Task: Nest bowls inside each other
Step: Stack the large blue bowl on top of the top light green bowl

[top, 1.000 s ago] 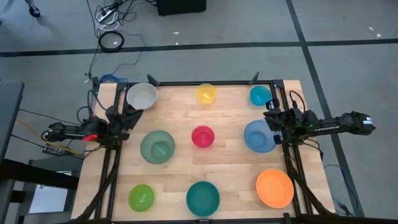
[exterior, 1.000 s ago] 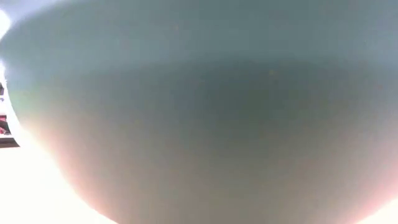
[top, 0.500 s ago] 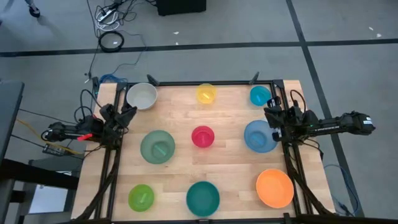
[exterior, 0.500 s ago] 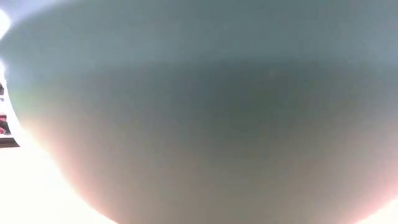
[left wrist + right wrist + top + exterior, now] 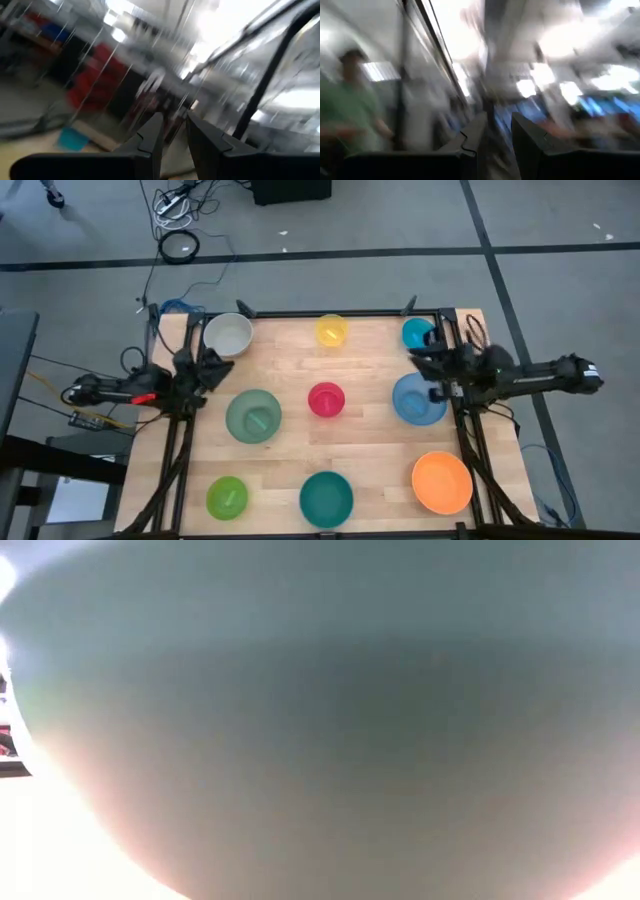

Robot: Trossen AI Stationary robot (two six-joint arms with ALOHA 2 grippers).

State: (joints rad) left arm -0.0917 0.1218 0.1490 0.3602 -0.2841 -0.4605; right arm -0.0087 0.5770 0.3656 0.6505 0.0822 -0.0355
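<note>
Nine bowls stand apart on the wooden table, each on its base. White [image 5: 228, 334], yellow [image 5: 332, 330] and cyan [image 5: 418, 333] form the far row. Sage green [image 5: 253, 416], pink-red [image 5: 326, 399] and blue [image 5: 418, 399] form the middle row. Lime green [image 5: 227, 497], teal [image 5: 326, 498] and orange [image 5: 442, 482] form the near row. My left gripper [image 5: 220, 363] hovers at the left edge between the white and sage bowls, narrowly open and empty [image 5: 174, 137]. My right gripper [image 5: 416, 359] hangs between the cyan and blue bowls, narrowly open and empty [image 5: 499, 132].
A black frame [image 5: 340, 312] runs along the table's far and side edges. The teal bowl's wall [image 5: 320, 740] fills the low view. Cables lie on the floor beyond the far edge [image 5: 180, 245]. A blurred person in green [image 5: 350, 100] shows beyond the table.
My right gripper has risen and tipped its fingers upward, shifting a little toward the table's left over the blue bowl's far rim. The bowls have stayed where they were.
</note>
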